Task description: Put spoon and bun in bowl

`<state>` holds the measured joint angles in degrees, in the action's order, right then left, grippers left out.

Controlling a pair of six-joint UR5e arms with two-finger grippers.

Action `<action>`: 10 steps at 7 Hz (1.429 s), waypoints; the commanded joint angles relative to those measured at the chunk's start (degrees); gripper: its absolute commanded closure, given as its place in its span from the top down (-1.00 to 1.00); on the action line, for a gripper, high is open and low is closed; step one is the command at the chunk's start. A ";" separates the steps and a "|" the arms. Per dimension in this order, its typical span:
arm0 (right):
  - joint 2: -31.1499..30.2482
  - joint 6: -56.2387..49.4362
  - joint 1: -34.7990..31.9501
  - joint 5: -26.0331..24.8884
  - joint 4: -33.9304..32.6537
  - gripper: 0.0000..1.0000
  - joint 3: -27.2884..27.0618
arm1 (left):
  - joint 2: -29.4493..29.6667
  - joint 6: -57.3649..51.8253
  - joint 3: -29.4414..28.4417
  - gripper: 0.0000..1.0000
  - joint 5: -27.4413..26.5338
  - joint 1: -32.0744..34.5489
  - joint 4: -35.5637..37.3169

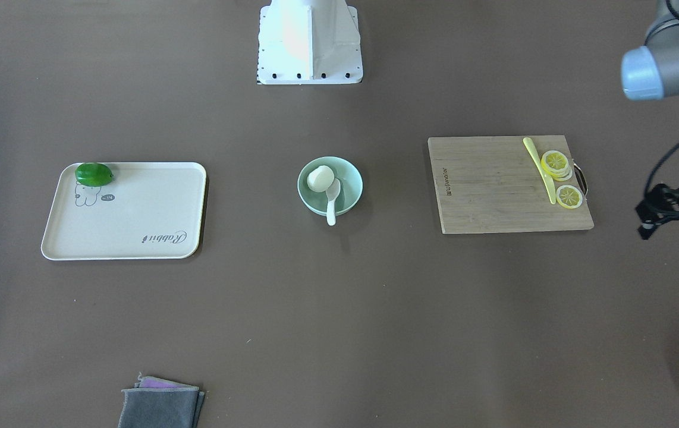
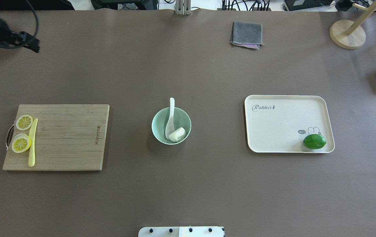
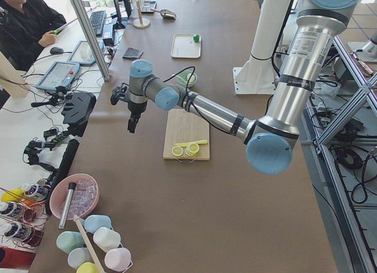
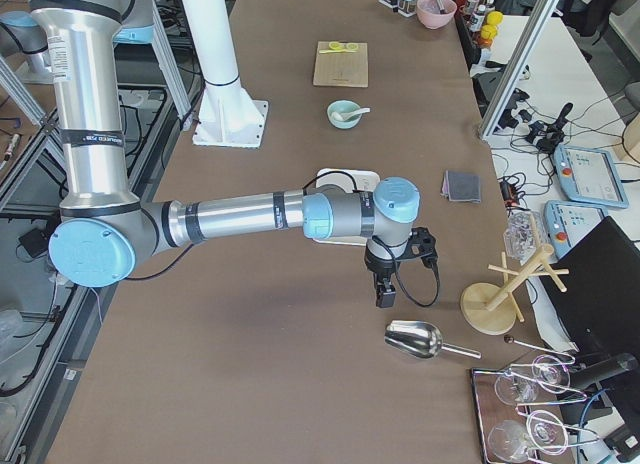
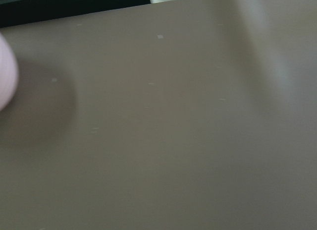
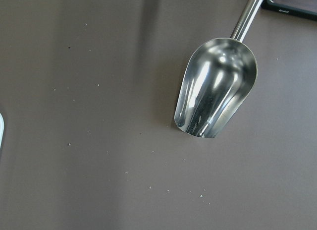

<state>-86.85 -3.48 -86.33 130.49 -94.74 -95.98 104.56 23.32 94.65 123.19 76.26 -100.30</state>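
The mint-green bowl point(image 1: 348, 191) stands at the table's middle; it also shows in the overhead view point(image 2: 159, 126). The white bun point(image 1: 320, 178) lies inside it, against the rim on the robot's side. The cream spoon point(image 1: 332, 199) rests with its scoop in the bowl and its handle over the far rim. My left gripper point(image 1: 677, 230) hangs empty above bare table beyond the cutting board, its fingers apart. My right gripper point(image 4: 383, 292) hovers over the metal scoop, far from the bowl; it is open.
A wooden cutting board point(image 1: 494, 190) with lemon slices point(image 1: 556, 163) and a yellow knife point(image 1: 540, 169) lies on the robot's left. A cream tray point(image 1: 137, 220) holds a green lime point(image 1: 94, 174). A grey cloth point(image 1: 161, 404) and a metal scoop point(image 6: 215, 88) lie further off.
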 commanded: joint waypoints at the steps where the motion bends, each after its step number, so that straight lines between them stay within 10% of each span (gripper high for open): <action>1: -0.85 2.07 -1.47 0.12 -0.01 1.00 0.62 | -2.87 -16.78 -7.34 0.96 3.99 12.65 -0.25; 6: -1.30 2.16 -2.00 0.12 0.08 1.00 0.53 | -13.58 -16.99 -7.91 0.96 4.08 13.21 -11.67; 10: -1.48 2.68 -2.00 1.17 0.08 1.00 0.53 | -14.03 -16.55 -1.88 0.96 9.33 15.31 -0.66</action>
<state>-88.28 -0.89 -88.33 131.38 -94.66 -95.51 90.38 6.74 89.19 130.00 90.39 -106.89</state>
